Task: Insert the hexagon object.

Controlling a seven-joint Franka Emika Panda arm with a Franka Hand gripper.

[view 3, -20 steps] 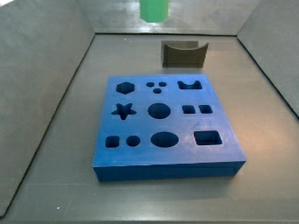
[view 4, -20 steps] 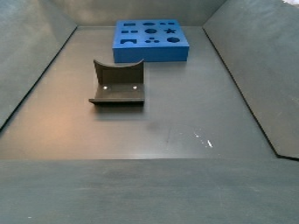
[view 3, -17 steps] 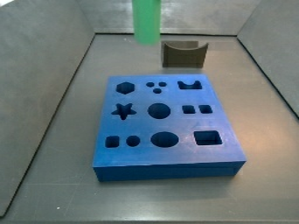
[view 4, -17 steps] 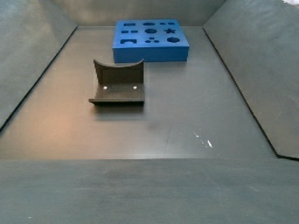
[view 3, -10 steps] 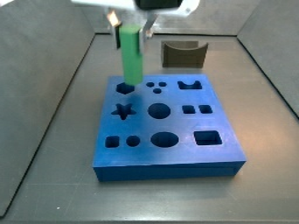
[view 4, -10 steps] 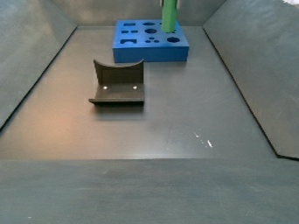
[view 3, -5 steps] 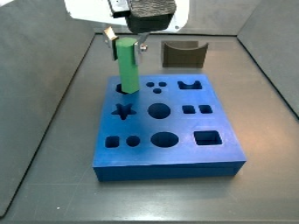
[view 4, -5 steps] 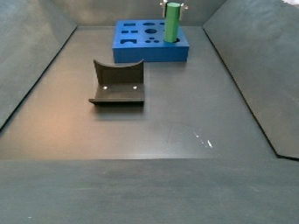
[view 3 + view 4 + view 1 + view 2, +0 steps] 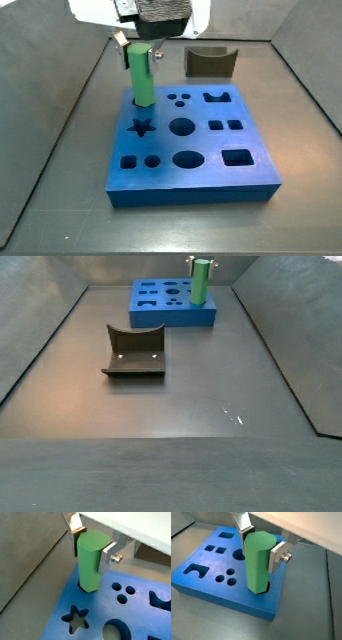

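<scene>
The gripper (image 9: 91, 542) is hanging over the far-left corner of the blue block (image 9: 201, 165), its two silver fingers (image 9: 278, 555) closing flat against opposite sides of the upper part of the hexagon object (image 9: 258, 561), so it is gripping the peg near the top. In both wrist views the bright green peg is standing upright, its long axis running straight down from the gripper, and its lower end is sitting in the mouth of a hole at that corner of the block; how deep it has gone I cannot tell, though most of its length is showing above the block's top face. In a side view the peg (image 9: 140, 78) is looking nearly vertical, with the star-shaped hole (image 9: 140, 127) just nearer along the left edge. The coming move is turning on that vertical line: judging by this, the peg's facets need to be matching the hole's sides so that a straight push down seats it, and any tilt could be jamming it on the rim. The dark curved block (image 9: 135, 352) is standing well apart on the floor, playing no part here.
</scene>
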